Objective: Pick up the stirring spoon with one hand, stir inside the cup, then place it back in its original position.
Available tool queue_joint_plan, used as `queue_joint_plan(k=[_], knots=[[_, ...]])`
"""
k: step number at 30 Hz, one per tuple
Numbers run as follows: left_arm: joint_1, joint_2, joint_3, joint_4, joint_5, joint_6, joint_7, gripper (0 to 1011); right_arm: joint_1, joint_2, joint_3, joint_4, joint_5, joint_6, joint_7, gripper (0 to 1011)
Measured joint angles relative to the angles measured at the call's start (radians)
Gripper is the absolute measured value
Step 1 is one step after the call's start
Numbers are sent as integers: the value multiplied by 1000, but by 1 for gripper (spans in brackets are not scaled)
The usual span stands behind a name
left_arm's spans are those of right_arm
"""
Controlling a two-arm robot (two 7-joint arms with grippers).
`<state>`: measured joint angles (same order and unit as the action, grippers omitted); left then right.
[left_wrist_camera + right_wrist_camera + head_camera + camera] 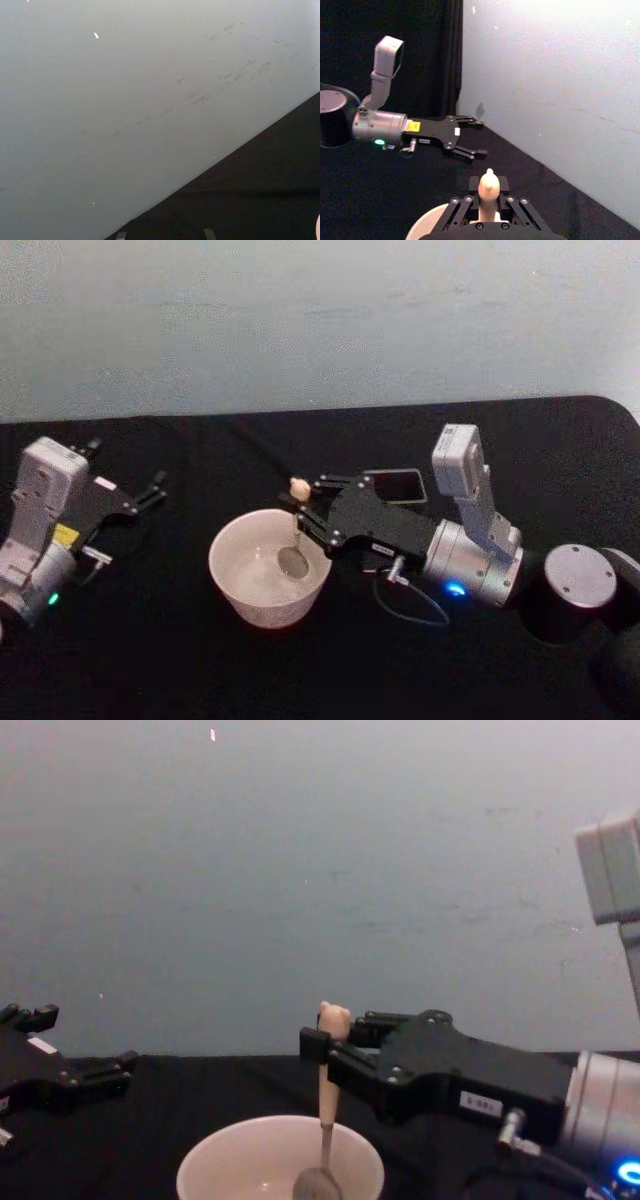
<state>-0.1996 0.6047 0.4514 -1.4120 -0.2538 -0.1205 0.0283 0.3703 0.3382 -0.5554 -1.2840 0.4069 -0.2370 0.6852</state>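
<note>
- Step in hand looks to be the stir; the right gripper [300, 508] is clamped on the handle of the stirring spoon [327, 1105], just under its bear head, above the cup [262, 612]; the spoon's silver bowl sits low inside the cup
- Next, as I judge it: circle the bowl without knocking the thin rim; then lift straight out and return the spoon (likely to the dark square holder [397, 483] behind the gripper)
- Long axis near upright; bear head up, bowl down
- Left gripper [157, 488] idle at the left of the table [150, 660], fingers spread
</note>
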Motion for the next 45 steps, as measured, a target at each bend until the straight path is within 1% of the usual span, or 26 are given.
queue_joint_plan(k=[5, 14, 22, 27, 28, 37, 41, 45], knots=[[0, 0, 0, 0, 0, 0, 0, 1001, -14, 15, -7, -19, 1, 7, 10, 211], [0, 0, 0, 0, 0, 0, 0, 1001, -18, 14, -24, -28, 4, 15, 26, 211], [0, 0, 0, 0, 0, 0, 0, 1002, 0, -10, -50, -13, 7, 17, 40, 212], [0, 0, 0, 0, 0, 0, 0, 1001, 18, -31, -59, 15, 5, 17, 38, 212], [0, 0, 0, 0, 0, 0, 0, 1001, 25, -40, -61, 26, 4, 16, 36, 212], [0, 0, 0, 0, 0, 0, 0, 1001, 60, -83, -53, 84, 1, 10, 6, 212], [0, 0, 0, 0, 0, 0, 0, 1001, 65, -85, -46, 94, -3, 8, -3, 212], [0, 0, 0, 0, 0, 0, 0, 1001, 64, -77, -35, 95, -7, 8, -11, 211]])
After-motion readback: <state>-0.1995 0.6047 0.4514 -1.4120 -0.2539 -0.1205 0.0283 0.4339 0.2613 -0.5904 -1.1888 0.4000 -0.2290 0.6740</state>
